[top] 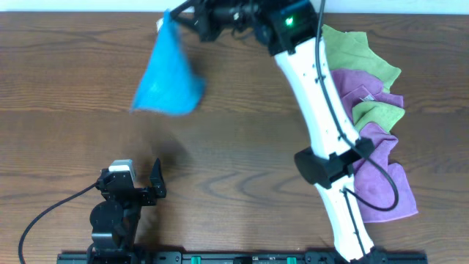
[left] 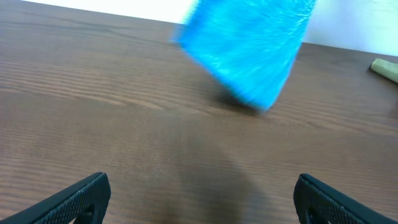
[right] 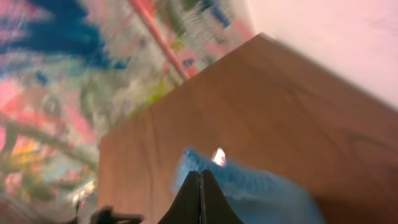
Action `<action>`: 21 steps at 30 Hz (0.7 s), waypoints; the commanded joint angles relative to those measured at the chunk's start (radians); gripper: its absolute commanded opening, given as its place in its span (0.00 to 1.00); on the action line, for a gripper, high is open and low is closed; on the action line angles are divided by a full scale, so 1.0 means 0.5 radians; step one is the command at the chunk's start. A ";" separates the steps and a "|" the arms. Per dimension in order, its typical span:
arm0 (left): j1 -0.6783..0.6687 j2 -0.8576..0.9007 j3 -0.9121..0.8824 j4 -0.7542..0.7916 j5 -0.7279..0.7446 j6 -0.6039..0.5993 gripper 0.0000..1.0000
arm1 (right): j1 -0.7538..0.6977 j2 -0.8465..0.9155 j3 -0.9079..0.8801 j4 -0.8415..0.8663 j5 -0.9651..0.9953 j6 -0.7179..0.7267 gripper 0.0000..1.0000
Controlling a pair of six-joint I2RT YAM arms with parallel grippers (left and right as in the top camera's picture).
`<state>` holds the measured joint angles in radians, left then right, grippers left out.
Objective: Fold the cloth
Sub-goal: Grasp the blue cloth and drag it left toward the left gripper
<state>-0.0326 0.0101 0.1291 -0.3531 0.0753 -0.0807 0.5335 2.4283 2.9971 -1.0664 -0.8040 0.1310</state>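
Observation:
The sky-blue cloth (top: 167, 73) hangs in the air over the far left-centre of the table, blurred by motion. My right gripper (top: 176, 16) is shut on its top corner and holds it up. In the right wrist view the shut fingers (right: 200, 177) pinch the cloth (right: 261, 193) next to its small white tag (right: 218, 156). The cloth also shows swinging in the left wrist view (left: 249, 50). My left gripper (top: 139, 183) is open and empty near the table's front left, its fingers wide apart (left: 199, 199).
A pile of lime-green cloths (top: 359, 55) and purple cloths (top: 381, 183) lies at the right side of the table, partly under my right arm. A green edge shows at the right in the left wrist view (left: 385, 67).

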 commanded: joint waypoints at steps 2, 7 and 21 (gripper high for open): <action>0.012 -0.011 -0.043 -0.010 0.005 0.013 0.95 | -0.033 -0.002 0.153 -0.351 0.488 -0.279 0.01; 0.012 -0.011 -0.043 -0.010 0.005 0.013 0.95 | -0.128 -0.002 0.089 -0.912 1.721 -0.303 0.01; 0.012 -0.011 -0.043 -0.010 0.005 0.013 0.95 | -0.208 -0.002 -0.617 -0.802 0.774 -0.684 0.74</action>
<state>-0.0326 0.0101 0.1291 -0.3531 0.0753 -0.0807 0.4183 2.4264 2.7800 -1.4956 -0.1577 -0.0952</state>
